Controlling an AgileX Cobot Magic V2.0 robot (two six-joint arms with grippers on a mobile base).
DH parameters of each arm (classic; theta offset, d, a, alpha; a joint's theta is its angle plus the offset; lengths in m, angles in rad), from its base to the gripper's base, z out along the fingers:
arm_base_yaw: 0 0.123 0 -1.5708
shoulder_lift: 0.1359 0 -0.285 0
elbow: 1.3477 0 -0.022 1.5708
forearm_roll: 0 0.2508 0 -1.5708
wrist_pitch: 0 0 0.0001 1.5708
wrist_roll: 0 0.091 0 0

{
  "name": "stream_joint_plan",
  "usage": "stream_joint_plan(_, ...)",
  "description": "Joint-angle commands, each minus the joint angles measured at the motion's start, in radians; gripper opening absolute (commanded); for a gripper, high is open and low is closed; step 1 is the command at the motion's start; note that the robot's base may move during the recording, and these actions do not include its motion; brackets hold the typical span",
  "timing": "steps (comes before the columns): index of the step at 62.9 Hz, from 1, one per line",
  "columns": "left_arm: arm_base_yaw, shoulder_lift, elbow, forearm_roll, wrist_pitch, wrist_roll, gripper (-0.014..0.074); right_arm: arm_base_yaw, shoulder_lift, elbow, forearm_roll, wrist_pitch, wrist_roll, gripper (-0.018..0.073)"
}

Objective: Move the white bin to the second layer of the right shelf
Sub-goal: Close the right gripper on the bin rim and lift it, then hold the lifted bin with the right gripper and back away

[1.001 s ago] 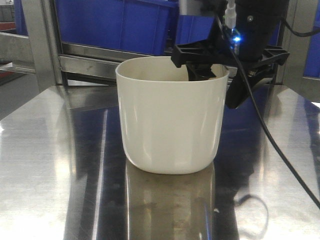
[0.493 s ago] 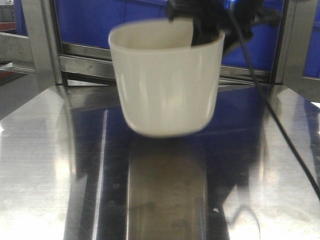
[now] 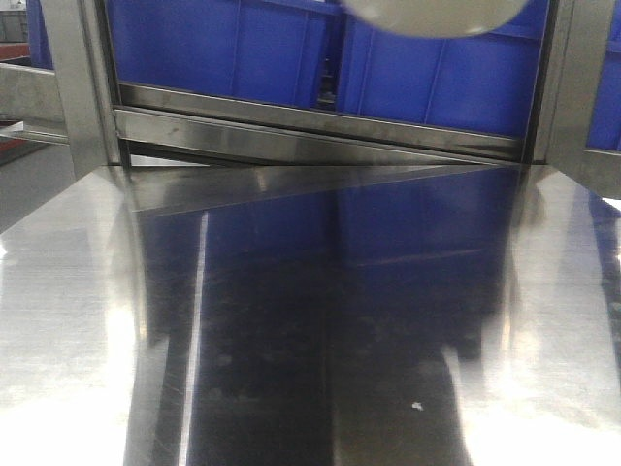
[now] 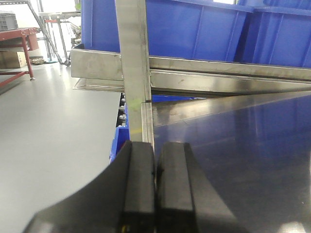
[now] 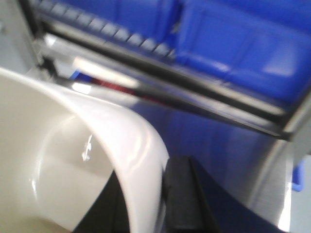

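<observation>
The white bin (image 3: 427,14) hangs high above the steel tabletop (image 3: 87,340). Only its rounded base shows, at the top edge of the front view. In the right wrist view my right gripper (image 5: 148,196) is shut on the white bin (image 5: 58,160) at its rim, one finger inside and one finger (image 5: 180,194) outside the wall. My left gripper (image 4: 155,179) is shut with nothing in it, low by the table's left corner post (image 4: 133,63). A rack level with small rollers (image 5: 109,31) runs behind the bin. I cannot tell whether it is the right shelf second layer.
Blue crates (image 3: 233,44) fill the rack level behind the table, above a flat steel front bar (image 3: 310,109). Steel uprights (image 3: 73,78) stand at the left and right of the rack. Grey floor (image 4: 53,126) lies left of the table.
The white bin has risen off the tabletop, almost out of the top of the front view. The right gripper holding it has left that view.
</observation>
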Motion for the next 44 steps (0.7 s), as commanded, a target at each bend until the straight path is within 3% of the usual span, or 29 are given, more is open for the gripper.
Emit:
stream_joint_plan(1, -0.004, -0.014, 0.037, -0.005, -0.085, -0.004, 0.0085, -0.052, -0.122, 0.066, -0.015, -0.156, -0.003, 0.0057)
stream_joint_plan(14, -0.004, -0.014, 0.037, -0.005, -0.085, -0.004, 0.0085, -0.138, -0.359, 0.324, -0.008, -0.259, -0.003, 0.0057)
stream_joint_plan(26, -0.004, -0.014, 0.037, -0.005, -0.085, -0.004, 0.0085, -0.169, -0.535, 0.489, -0.006, -0.298, -0.003, 0.0057)
stream_joint_plan(44, -0.004, -0.014, 0.037, -0.005, -0.085, -0.004, 0.0085, -0.173, -0.608, 0.531, -0.006, -0.297, -0.003, 0.0057)
